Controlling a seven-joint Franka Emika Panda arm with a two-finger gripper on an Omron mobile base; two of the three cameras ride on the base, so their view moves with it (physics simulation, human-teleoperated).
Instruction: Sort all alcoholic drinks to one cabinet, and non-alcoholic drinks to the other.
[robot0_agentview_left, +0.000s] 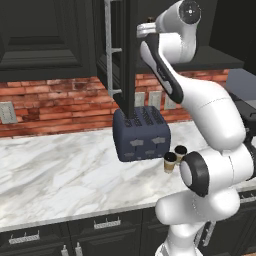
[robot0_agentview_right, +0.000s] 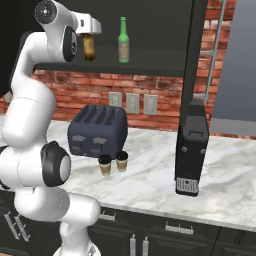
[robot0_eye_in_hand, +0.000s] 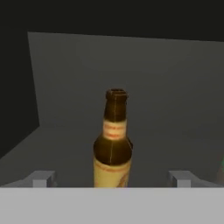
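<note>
Nearest on the marble counter (robot0_agentview_right: 150, 190), not far back from its front edge, stand the two paper coffee cups (robot0_agentview_right: 113, 163) with dark lids, side by side and almost touching, just in front of the dark blue four-slot toaster (robot0_agentview_right: 98, 130). To their right in the right base view a tall black coffee machine (robot0_agentview_right: 191, 149) stands on the same counter, well apart from them. Behind all this runs the brick wall with its outlets.

Higher and farther, in the open upper cabinet (robot0_agentview_right: 150, 62), the amber-brown beer bottle (robot0_eye_in_hand: 113, 144) stands upright on the shelf near its front edge, and the green bottle (robot0_agentview_right: 123, 41) stands upright beside it, apart.

The gripper (robot0_agentview_right: 89, 30) sits at shelf height with its fingertips (robot0_eye_in_hand: 43, 179) spread wide to either side of the amber bottle's upper part, clear of the glass; nothing is held. The arm rises from the base, elbow folded, forearm reaching up and level into the cabinet mouth.

Both bottles are likely rigid, smooth, fairly heavy and breakable, and top-heavy enough to tip if nudged; the labelled body gives the best hold. The cups should be light, crushable and possibly full, so they are best taken gently below the lid.
</note>
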